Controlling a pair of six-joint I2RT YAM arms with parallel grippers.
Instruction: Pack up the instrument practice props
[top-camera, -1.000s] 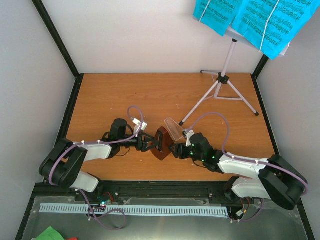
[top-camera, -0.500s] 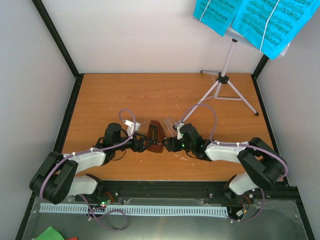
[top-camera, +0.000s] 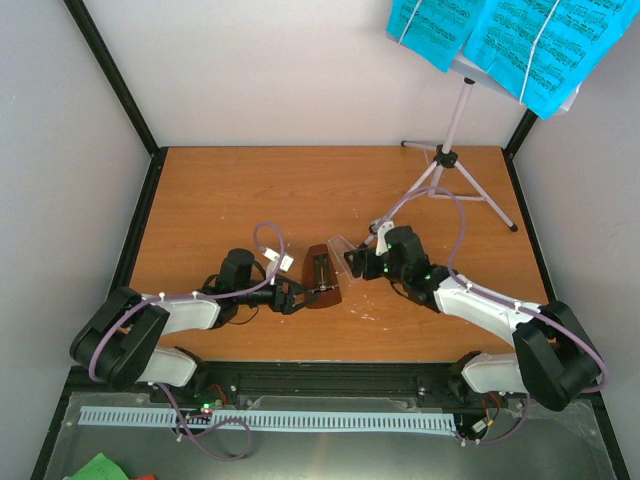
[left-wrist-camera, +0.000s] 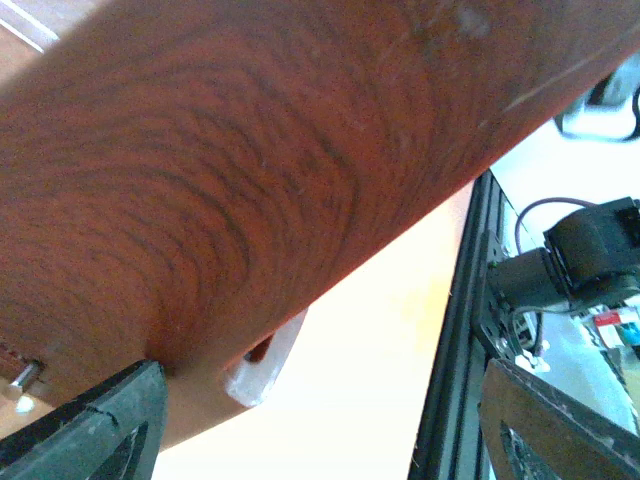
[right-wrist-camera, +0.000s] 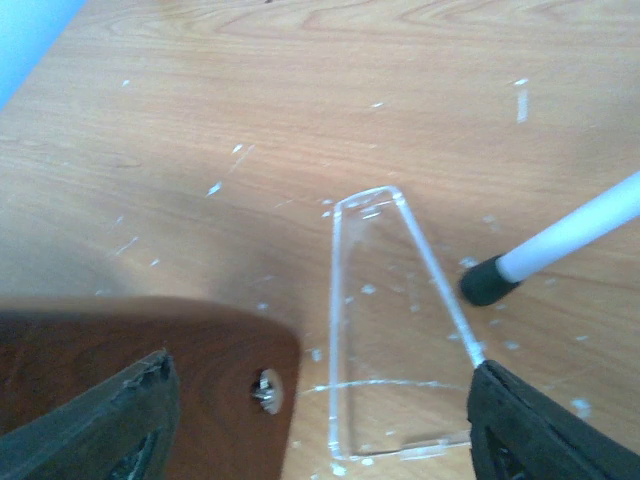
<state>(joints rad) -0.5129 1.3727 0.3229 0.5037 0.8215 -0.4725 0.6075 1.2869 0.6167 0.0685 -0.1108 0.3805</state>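
partly between left jaws: metronome (top-camera: 322, 272)

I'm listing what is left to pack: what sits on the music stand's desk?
Cyan sheet-music pages rest on the music stand. They cover its desk almost wholly. Only a pale edge shows beneath them, so anything behind the pages cannot be seen.
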